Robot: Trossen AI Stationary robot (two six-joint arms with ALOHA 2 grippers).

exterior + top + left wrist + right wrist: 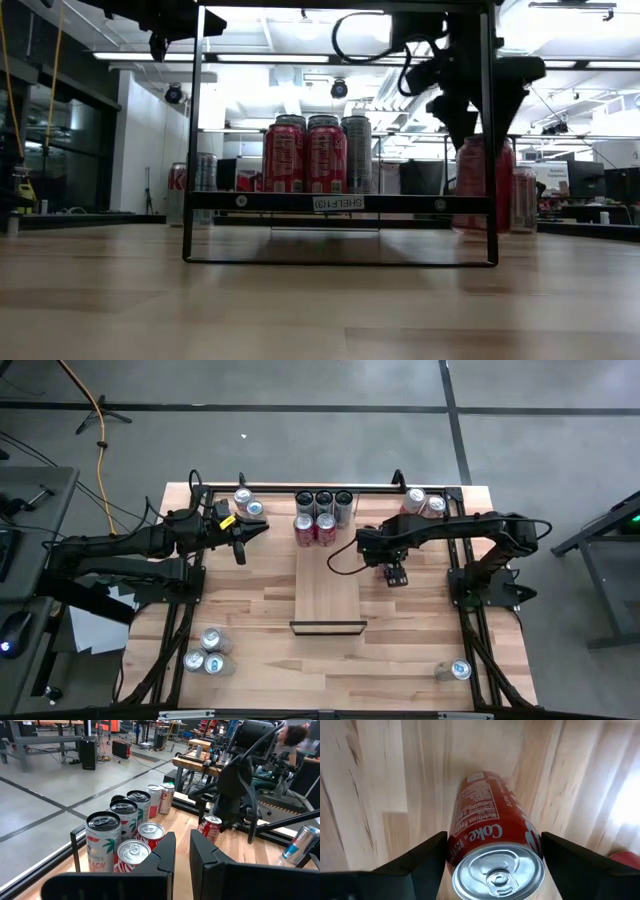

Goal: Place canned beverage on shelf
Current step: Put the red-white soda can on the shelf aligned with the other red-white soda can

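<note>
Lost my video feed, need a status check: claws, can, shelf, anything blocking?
Right claw open, straddling upright Coke can on tabletop right of shelf. Left claw shut, idle at left. Five cans fill the shelf's far end; near end free.

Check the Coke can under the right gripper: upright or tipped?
Upright: the Coke can stands on the tabletop, lid up, between the right gripper fingers, beside the shelf, not on it.

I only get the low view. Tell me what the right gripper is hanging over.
Observer: Its wrist view shows the right gripper open, one finger on each side of an upright Coke can.
Operator: Say whether that can is on the shelf.
Observer: No. From above, that gripper is over the tabletop, right of the shelf.
Operator: Report the left arm.
Observer: The left gripper is shut, just left of the shelf's five cans.
</note>
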